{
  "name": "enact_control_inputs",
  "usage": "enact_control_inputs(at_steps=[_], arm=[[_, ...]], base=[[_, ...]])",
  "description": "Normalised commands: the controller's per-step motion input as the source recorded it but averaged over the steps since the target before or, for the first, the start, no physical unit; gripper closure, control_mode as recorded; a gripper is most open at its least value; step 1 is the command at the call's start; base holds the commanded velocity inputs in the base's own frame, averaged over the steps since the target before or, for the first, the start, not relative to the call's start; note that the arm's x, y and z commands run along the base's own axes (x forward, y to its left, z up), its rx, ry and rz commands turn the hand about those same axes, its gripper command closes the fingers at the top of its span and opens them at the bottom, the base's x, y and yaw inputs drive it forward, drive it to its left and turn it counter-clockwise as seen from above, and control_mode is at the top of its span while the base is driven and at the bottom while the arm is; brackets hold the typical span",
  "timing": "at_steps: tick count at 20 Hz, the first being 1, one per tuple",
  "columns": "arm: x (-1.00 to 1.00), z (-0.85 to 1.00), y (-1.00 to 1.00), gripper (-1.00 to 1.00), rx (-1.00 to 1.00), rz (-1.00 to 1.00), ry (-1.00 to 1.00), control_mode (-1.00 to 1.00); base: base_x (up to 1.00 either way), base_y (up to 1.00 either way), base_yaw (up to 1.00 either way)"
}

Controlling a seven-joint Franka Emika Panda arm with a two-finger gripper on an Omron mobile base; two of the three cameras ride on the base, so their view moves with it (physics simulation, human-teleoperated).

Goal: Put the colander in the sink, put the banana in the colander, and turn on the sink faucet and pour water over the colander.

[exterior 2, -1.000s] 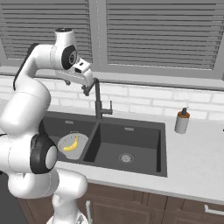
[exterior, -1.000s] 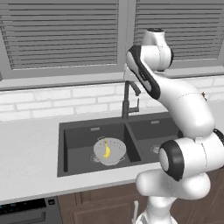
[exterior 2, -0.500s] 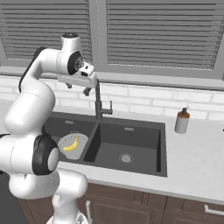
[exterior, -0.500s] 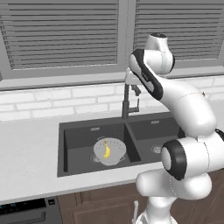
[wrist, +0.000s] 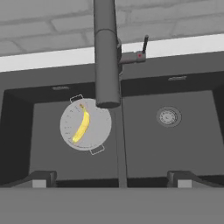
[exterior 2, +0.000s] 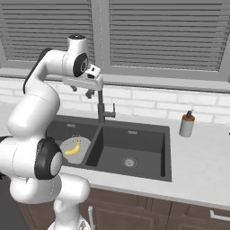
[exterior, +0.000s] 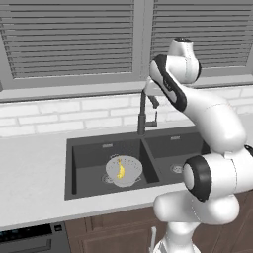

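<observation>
A rendered home kitchen: a dark double-basin sink (exterior 2: 148, 134) with a tall gooseneck faucet (exterior 2: 101, 105) is set into a pale countertop (exterior 2: 202, 157), backed by white brick tile (exterior 2: 148, 105) under slatted window blinds (exterior 2: 170, 36). A soap bottle (exterior 2: 187, 124) stands beside the sink, with brown wooden cabinets (exterior 2: 148, 209) below.

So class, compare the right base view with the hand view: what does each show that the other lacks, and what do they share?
Right base view alone: the soap bottle on the counter, the window blinds, and the robot arm.

Hand view alone: the faucet's spout end seen from above, near the colander's rim.

Both: the sink, the sink faucet, and the banana lying in the colander in the left basin.
</observation>
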Motion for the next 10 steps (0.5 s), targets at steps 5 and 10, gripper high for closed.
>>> enact_control_inputs(at_steps=[5,10], arm=[[0.10,0.00,-0.11,-1.00,0.00,0.00,0.01,-1.00],[0.23,0.00,0.00,-1.00,0.00,0.00,0.01,-1.00]], base=[[0.00,0.00,0.00],[0.00,0.00,0.00]])
